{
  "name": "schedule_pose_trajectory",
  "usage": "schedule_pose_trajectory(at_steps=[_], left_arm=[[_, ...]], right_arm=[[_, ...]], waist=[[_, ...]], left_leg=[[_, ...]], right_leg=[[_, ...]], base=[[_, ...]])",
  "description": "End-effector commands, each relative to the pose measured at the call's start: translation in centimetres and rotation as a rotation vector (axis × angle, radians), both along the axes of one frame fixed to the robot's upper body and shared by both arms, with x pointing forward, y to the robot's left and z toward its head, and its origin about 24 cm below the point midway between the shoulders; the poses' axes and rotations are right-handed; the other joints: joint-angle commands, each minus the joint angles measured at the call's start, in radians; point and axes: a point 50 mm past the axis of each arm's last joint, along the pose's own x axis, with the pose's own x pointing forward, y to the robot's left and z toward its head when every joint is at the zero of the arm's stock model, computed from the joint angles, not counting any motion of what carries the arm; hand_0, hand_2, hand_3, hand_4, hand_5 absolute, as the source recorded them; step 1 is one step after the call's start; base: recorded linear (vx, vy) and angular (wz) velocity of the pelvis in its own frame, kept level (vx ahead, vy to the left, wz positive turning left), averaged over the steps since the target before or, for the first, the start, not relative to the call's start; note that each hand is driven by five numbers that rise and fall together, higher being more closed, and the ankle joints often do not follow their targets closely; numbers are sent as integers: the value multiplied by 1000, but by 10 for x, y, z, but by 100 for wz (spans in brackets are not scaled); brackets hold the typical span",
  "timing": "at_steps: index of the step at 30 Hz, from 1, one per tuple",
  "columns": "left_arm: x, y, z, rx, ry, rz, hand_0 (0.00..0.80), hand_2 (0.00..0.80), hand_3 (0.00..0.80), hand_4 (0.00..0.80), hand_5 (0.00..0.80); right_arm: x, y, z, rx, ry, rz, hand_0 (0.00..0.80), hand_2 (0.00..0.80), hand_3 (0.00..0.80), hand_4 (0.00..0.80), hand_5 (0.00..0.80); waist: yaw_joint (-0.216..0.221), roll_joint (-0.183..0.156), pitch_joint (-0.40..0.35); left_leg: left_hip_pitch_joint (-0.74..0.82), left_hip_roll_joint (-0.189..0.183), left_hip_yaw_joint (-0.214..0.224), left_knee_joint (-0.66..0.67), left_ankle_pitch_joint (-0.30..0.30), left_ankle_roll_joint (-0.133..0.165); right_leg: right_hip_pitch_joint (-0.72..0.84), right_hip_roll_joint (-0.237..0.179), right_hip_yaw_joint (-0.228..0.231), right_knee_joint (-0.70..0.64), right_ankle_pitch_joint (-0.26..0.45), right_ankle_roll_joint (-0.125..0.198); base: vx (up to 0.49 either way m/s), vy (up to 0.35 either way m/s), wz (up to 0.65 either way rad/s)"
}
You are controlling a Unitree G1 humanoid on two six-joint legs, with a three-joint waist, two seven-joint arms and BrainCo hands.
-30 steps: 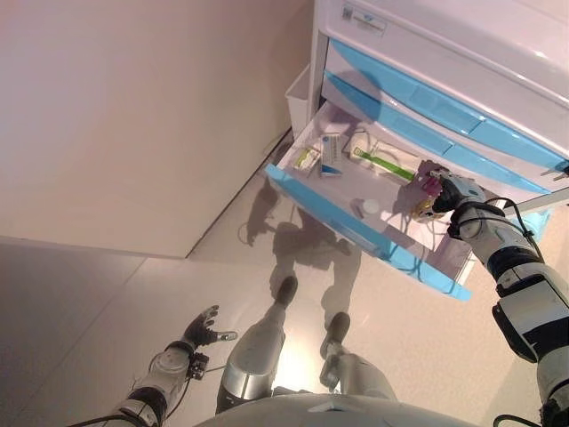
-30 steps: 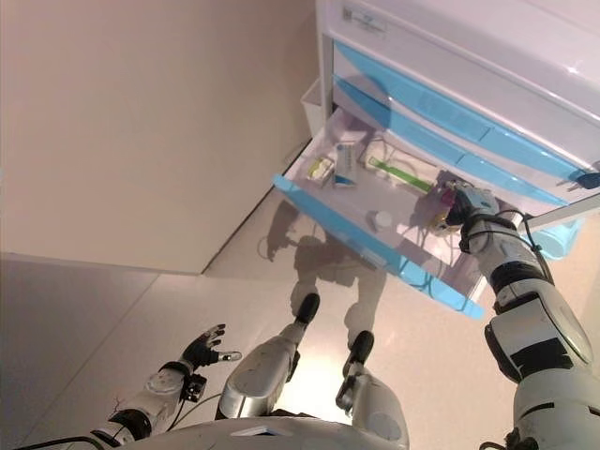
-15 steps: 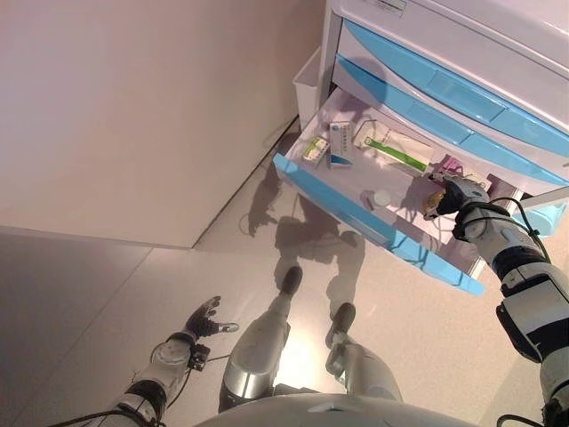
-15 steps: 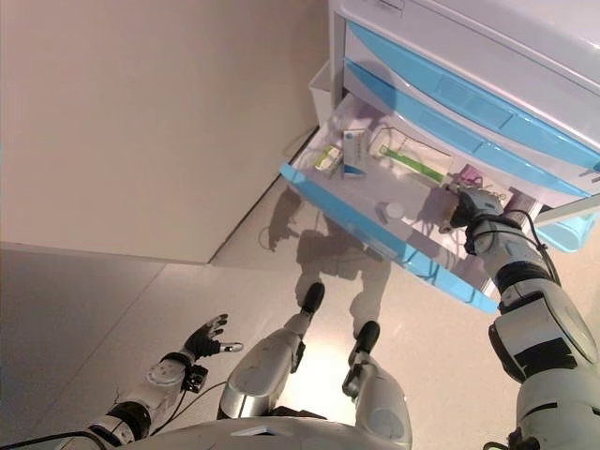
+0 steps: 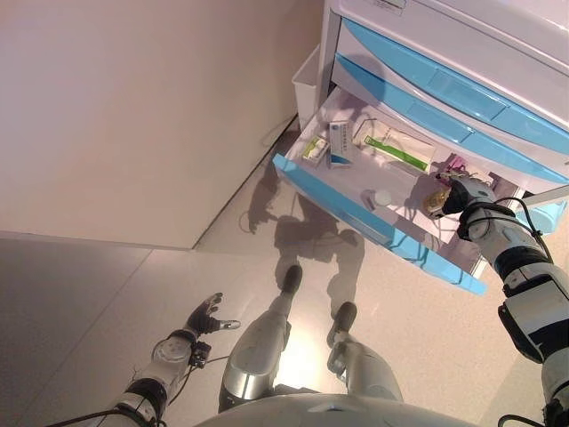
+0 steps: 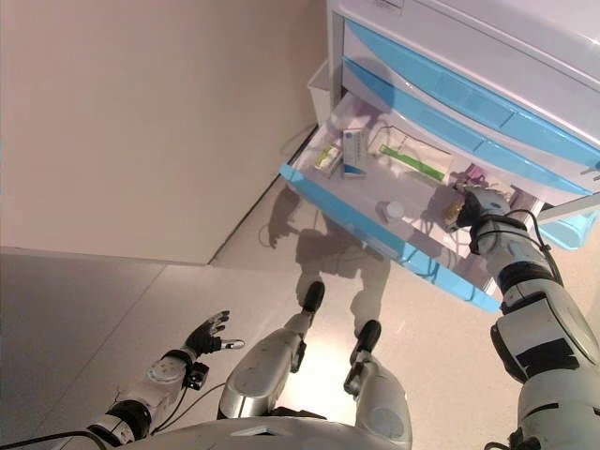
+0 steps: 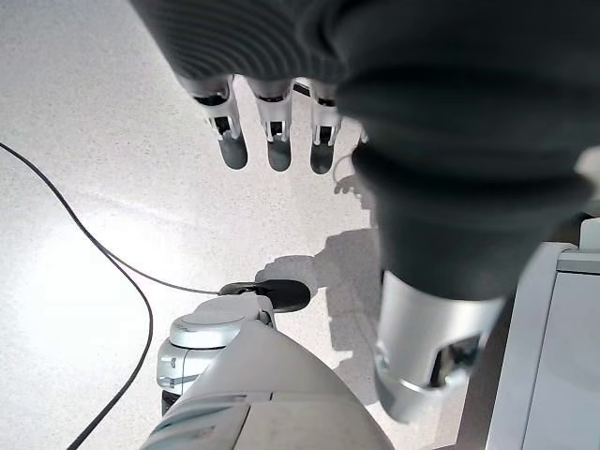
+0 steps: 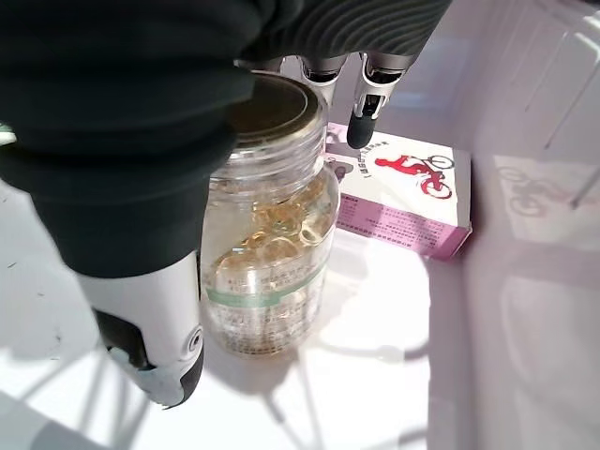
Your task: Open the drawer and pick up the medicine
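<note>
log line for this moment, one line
drawer: open | right hand: around clear capsule jar, jar standing in drawer | left hand: open, idle

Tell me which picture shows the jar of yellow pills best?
The right wrist view. There the clear jar fills the picture, with yellow capsules inside, a gold lid, and the right hand close around it, beside a pink box. Both eye views show the jar only as a tiny speck in the open drawer. The left wrist view misses it.
</note>
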Motion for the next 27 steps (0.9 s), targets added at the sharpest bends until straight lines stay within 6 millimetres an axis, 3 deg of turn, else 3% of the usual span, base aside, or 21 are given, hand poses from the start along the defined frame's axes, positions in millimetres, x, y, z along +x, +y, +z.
schedule_pose_trajectory(at_steps=[1,27], left_arm=[[-5,0,-1,-6,17,-16,0,0,0,0,0],[-4,0,-1,-10,17,-15,0,0,0,0,0]], right_arm=[[-8,-27,23,-83,-66,-72,0,0,0,0,0],[-5,-24,24,-88,-67,-64,0,0,0,0,0]], waist=[[-18,-10,-31],[-20,-3,-32]], left_leg=[[9,-1,106,127,-196,14],[11,-1,110,123,-196,19]], right_leg=[[-72,-46,10,34,25,17],[-76,-52,10,46,24,23]], base=[[0,0,0],[0,0,0]])
